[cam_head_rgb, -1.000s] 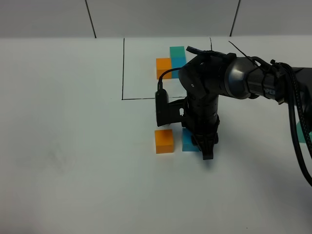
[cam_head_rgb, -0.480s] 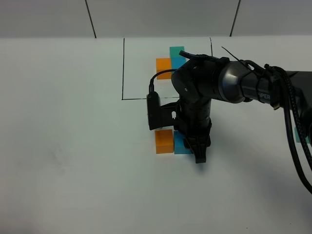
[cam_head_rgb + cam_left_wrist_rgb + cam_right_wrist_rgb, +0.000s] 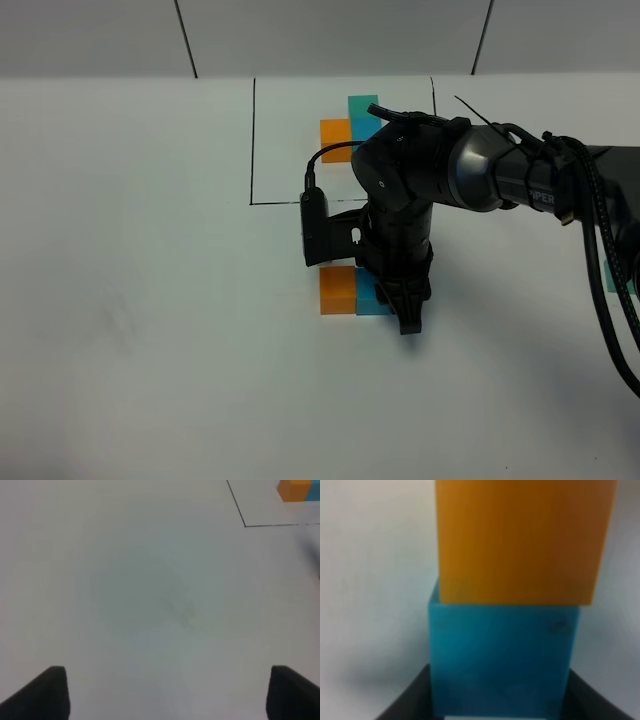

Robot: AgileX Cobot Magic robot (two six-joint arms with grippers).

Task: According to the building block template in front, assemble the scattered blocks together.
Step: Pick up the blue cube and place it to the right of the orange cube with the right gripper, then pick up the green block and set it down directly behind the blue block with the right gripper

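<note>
Right gripper (image 3: 388, 300): we saw it clamped on the blue cube (image 3: 368, 297).
Blue cube: it touched the orange cube (image 3: 337, 289), near the template (image 3: 350, 128).
Left gripper (image 3: 162, 692): fingers stood apart.

Matt orange cube (image 3: 520, 540), matt blue cube (image 3: 502, 660), smooth white table (image 3: 150, 350)

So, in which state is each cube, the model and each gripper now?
Orange cube: on the table, touching the blue cube.
Blue cube: gripped, pressed against the orange cube.
Green cube: alone near the right edge, partly hidden.
Model: assembled, inside the drawn frame.
Right gripper: shut on the blue cube.
Left gripper: open, empty.
</note>
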